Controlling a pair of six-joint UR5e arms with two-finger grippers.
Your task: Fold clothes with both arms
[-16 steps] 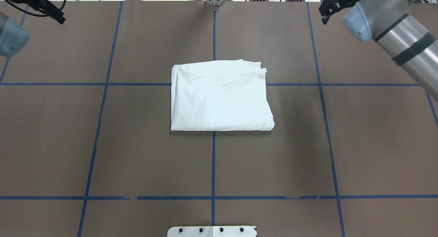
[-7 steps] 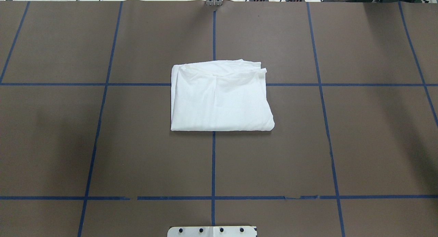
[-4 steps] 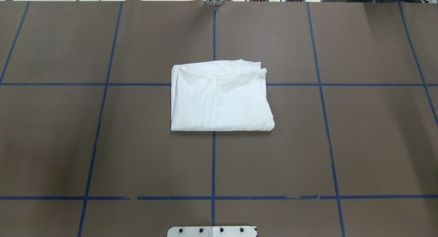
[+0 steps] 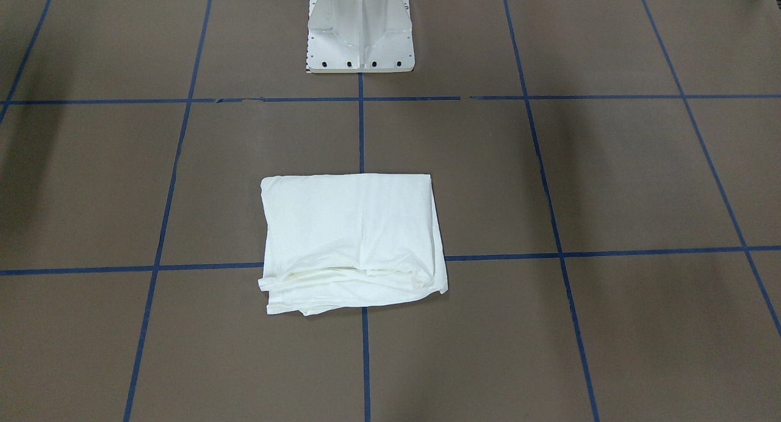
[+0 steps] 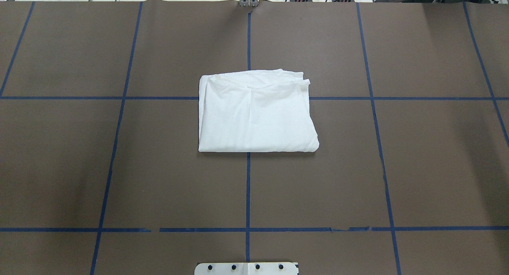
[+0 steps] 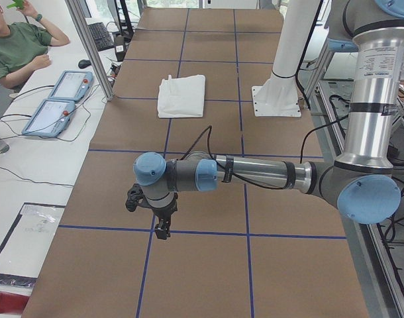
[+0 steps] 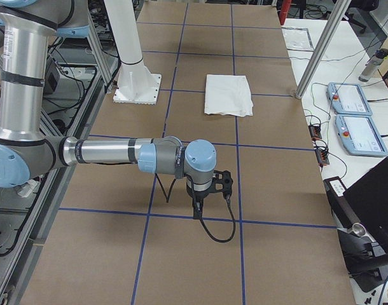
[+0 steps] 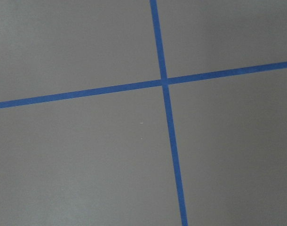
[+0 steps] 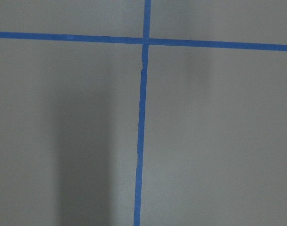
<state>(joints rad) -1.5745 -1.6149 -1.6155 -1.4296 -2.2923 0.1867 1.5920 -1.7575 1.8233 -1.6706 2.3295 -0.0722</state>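
While the white shirt [image 5: 256, 112] lies folded in the middle of the overhead view, both arms hang well away from it.
It sits on the brown table [image 5: 437, 167] where two blue tape lines [image 5: 247, 187] cross. If a gripper bumps or drags the loose layers, I think the stack could slide open. Its long side runs left to right. The loose edges point to the top and the smooth fold to the bottom. The left gripper [image 6: 162, 232] and right gripper [image 7: 195, 213] show only from the side, so I cannot tell if their fingers are apart or together.
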